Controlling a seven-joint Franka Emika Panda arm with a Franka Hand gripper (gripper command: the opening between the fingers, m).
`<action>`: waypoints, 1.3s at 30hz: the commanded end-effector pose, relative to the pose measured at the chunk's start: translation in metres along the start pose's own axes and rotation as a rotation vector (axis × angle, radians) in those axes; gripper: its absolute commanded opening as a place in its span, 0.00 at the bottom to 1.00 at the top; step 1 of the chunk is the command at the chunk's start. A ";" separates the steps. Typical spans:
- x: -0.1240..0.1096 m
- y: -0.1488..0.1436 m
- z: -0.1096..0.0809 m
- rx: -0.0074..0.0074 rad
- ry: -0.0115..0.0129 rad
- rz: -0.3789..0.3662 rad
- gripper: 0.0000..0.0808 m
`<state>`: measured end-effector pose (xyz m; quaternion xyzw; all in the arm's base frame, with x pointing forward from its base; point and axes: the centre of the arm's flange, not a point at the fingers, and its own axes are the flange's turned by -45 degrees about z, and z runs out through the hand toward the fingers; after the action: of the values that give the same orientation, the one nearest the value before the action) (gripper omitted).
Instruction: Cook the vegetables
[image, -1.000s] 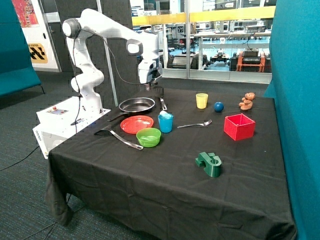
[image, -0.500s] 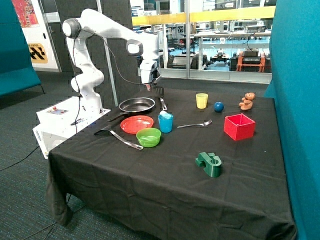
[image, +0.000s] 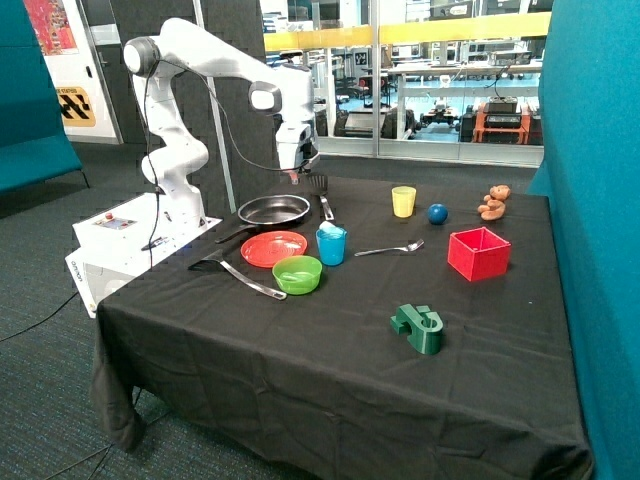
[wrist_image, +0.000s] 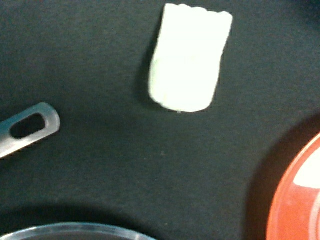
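Veg piece (wrist_image: 187, 57), pale whitish, blocky, on black cloth, gripper (image: 296, 175) state unclear

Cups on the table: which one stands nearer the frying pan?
The blue cup, beside the red plate; the yellow cup stands farther off, near the blue ball.

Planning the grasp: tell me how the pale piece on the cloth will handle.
The pale piece lies flat with a squared outline, so it probably won't roll. It looks small, likely light, and may slide on the black cloth when nudged. Its stiffness cannot be told.
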<state>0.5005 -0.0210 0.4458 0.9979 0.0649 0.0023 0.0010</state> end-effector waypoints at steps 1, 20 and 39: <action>0.008 0.032 0.000 0.0022 -0.0045 0.051 0.00; 0.013 0.105 0.025 0.0019 -0.0047 0.176 0.00; 0.027 0.149 0.045 0.0020 -0.0046 0.145 0.37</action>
<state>0.5381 -0.1458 0.4108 1.0000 -0.0093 0.0005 0.0017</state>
